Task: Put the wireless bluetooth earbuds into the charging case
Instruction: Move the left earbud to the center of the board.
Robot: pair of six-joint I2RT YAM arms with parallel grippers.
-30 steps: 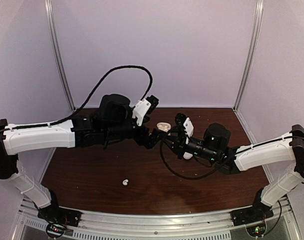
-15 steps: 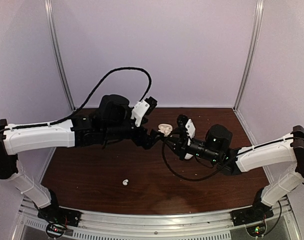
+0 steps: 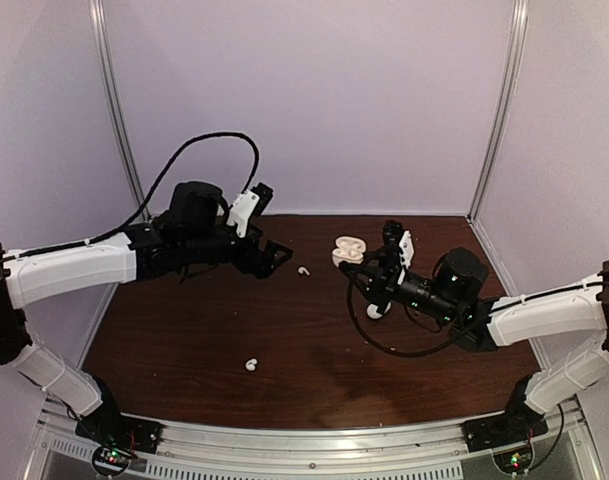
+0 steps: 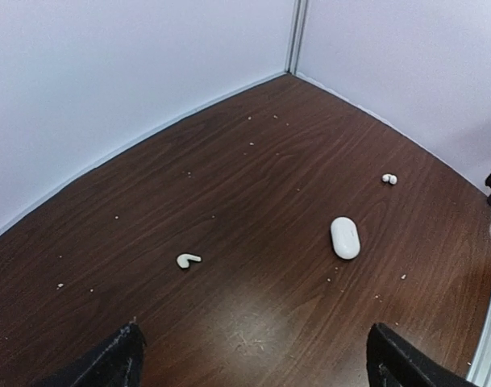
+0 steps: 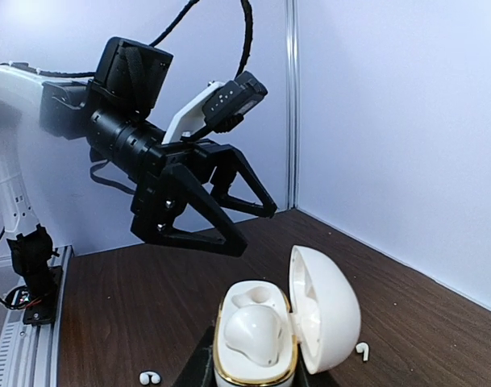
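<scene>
Right wrist view: the right gripper (image 3: 366, 262) has its jaws clamped on the open charging case (image 5: 261, 334). Left of the case lies an earbud (image 3: 303, 270), then the left gripper (image 3: 276, 254), spread wide and empty. A closed case (image 4: 344, 237) sits nearer, and a second earbud (image 3: 251, 365) lies well apart.

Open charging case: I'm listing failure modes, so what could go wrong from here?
The right hand pinches the charging case near its base, lid open; pressing an earbud in could tip it. The loose earbud lies flat on the table, so the open left hand may nudge rather than grasp it.
</scene>
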